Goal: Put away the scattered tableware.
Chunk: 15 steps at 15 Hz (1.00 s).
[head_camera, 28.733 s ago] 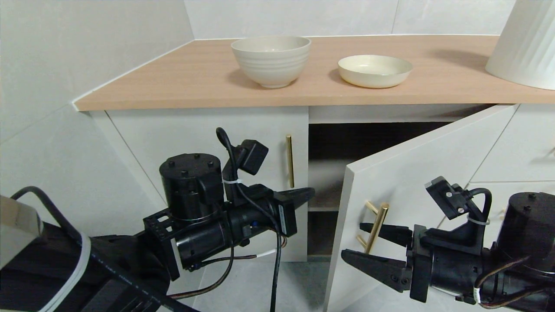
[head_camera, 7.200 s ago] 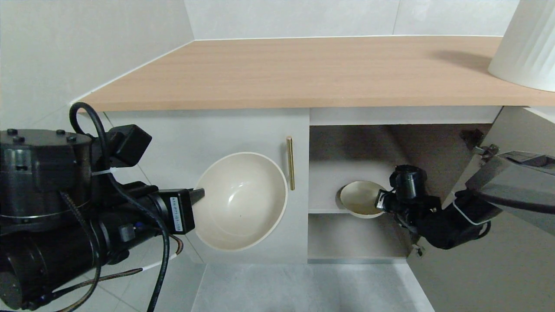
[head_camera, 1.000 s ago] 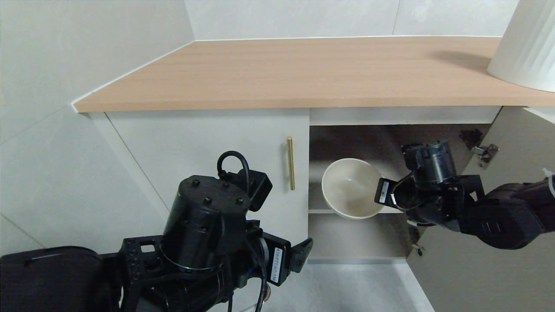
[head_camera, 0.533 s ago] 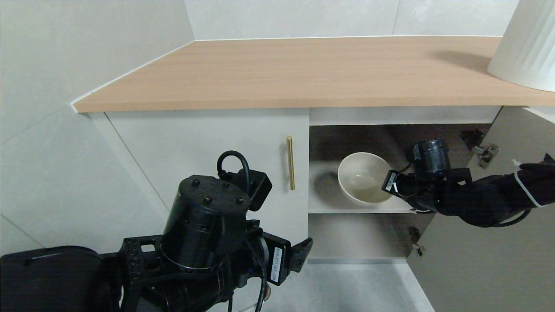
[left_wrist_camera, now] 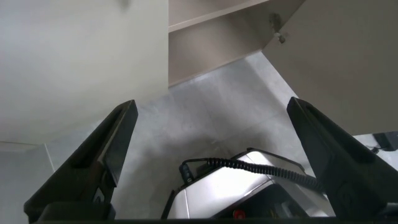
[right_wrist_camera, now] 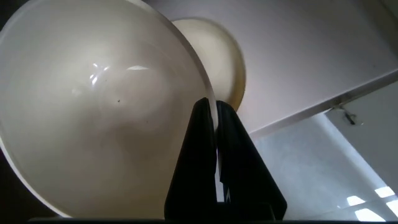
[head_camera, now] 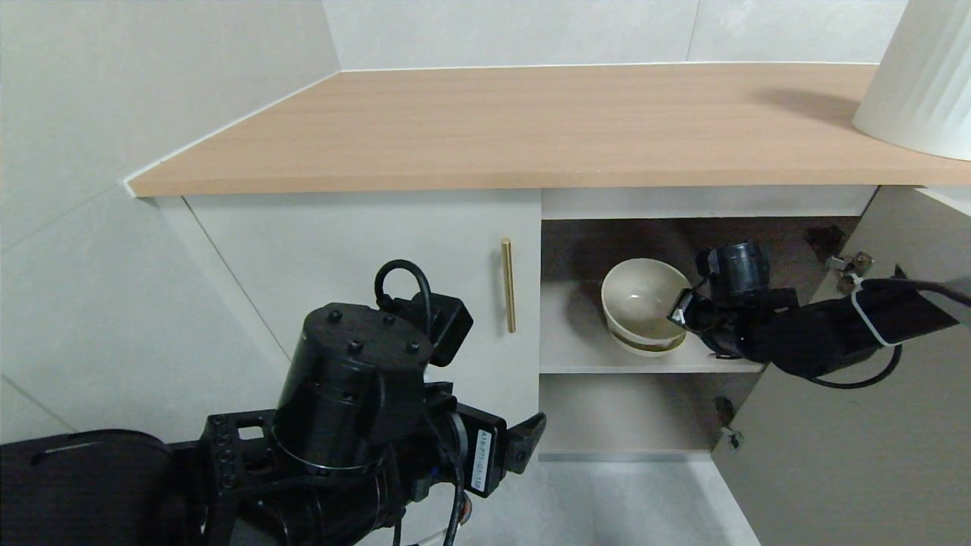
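A cream bowl point(head_camera: 642, 302) sits tilted inside the open cabinet, on or just above the shallow cream plate point(head_camera: 642, 348) on the middle shelf point(head_camera: 570, 334). My right gripper point(head_camera: 680, 312) is reached into the cabinet and is shut on the bowl's right rim. In the right wrist view its fingers point(right_wrist_camera: 214, 155) pinch the rim of the bowl point(right_wrist_camera: 93, 112), with the plate point(right_wrist_camera: 221, 59) behind it. My left gripper point(left_wrist_camera: 214, 149) hangs low in front of the closed left door, open and holding nothing, above the floor.
The left cabinet door with its brass handle point(head_camera: 507, 284) is closed. The right door point(head_camera: 834, 455) stands swung wide open. The wooden countertop point(head_camera: 531, 129) carries a white ribbed container point(head_camera: 918, 76) at the far right. A lower shelf space point(head_camera: 622, 413) lies under the plate's shelf.
My right gripper has carried the bowl deeper into the cabinet and down over the plate on the shelf. The left arm has barely shifted.
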Available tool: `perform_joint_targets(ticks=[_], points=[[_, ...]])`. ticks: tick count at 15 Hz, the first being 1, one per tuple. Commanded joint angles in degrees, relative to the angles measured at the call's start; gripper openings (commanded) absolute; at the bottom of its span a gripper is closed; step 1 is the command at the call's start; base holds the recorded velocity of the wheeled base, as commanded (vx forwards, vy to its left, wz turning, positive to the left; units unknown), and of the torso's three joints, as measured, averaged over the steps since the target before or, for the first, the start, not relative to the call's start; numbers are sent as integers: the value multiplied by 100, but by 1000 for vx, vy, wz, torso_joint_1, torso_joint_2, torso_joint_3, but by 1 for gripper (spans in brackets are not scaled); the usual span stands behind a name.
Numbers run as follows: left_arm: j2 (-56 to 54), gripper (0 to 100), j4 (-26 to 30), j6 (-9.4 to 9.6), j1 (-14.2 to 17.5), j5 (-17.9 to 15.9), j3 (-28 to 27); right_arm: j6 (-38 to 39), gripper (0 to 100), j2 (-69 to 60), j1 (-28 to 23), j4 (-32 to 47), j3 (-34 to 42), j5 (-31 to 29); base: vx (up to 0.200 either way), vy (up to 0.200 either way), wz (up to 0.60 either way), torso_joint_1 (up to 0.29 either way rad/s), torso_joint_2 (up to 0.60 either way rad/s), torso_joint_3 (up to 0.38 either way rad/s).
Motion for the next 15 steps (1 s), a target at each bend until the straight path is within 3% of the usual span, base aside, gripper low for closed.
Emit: perform_joint_targets(ticks=[1,15], points=[[-2,100,-3,-3,-6,-1,1,1,0,206,-59,-1,-97,-14,0,0,0,0,0,0],[7,100,-3,-3,3,8,10,9,0,513,-262,-1,-299,-49,0,0,0,0,0,0]])
